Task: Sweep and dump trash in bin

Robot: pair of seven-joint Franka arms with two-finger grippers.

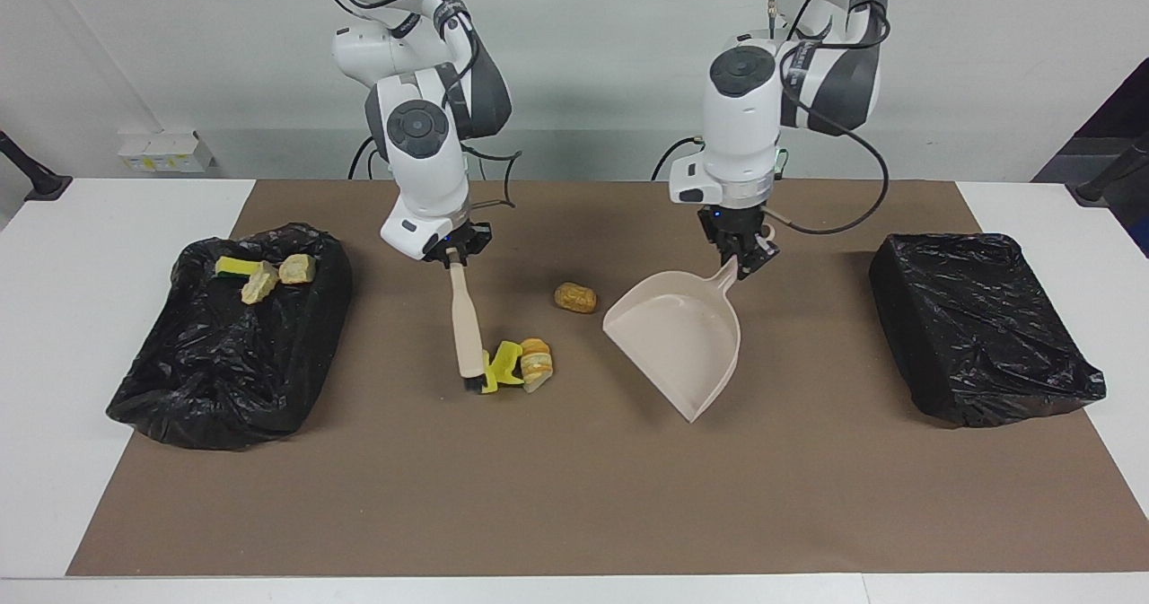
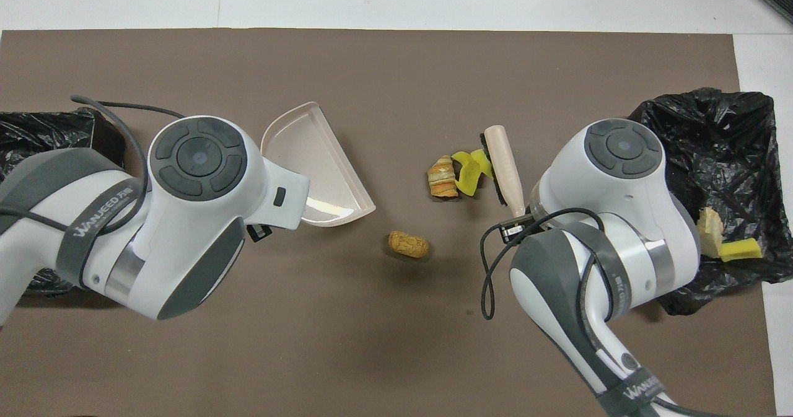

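My right gripper (image 1: 456, 261), clamped on the brush (image 1: 467, 335), presses yellow sponge scraps (image 1: 503, 363) against a bread chunk (image 1: 536, 359) mid-mat; my left gripper (image 1: 741, 258) holds the dustpan (image 1: 682, 339) tilted beside them. Sweeping underway; next, the pan must lie flat alongside the pile.

1. Yellow sponge scraps (image 1: 501, 363) and a layered bread chunk (image 1: 537, 361) lie bunched together mid-mat, touching.
2. A brown crusty lump (image 1: 575, 298) lies alone, nearer the robots.
3. One sponge scrap (image 1: 234, 266) and two bread chunks (image 1: 296, 268) rest on the open black bag (image 1: 224, 362).
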